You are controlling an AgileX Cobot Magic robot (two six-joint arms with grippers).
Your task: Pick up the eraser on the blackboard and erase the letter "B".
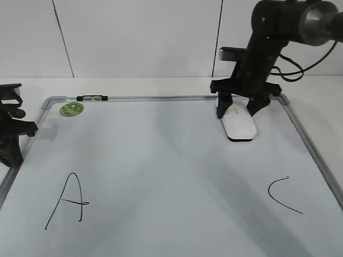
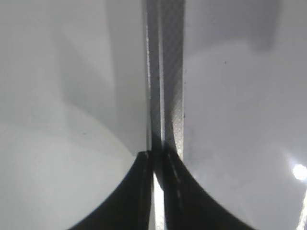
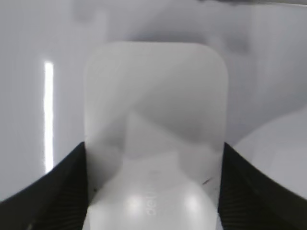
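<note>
A robot lab or test bench, by the look of it: a bare white surface [image 1: 161,85] backed by plain white wall panels [image 1: 139,37], a grey-framed whiteboard [image 1: 161,160] laid flat on it, and black robot arms [image 1: 268,43] with trailing cables [image 1: 292,69] over it.

The whiteboard [image 1: 161,160] lies flat on the desk [image 1: 134,85] and covers most of it. The eraser [image 1: 238,122] rests on the board near its far right corner, with the right gripper [image 1: 240,105] straddling its far end. A round disc [image 1: 71,109] sits in the board's far left corner, a small clip [image 1: 92,98] on the far frame just beside it. The letter A [image 1: 68,201] lies toward the near left, the letter C [image 1: 283,195] toward the near right. The left gripper [image 1: 12,128] sits at the board's left edge
</note>
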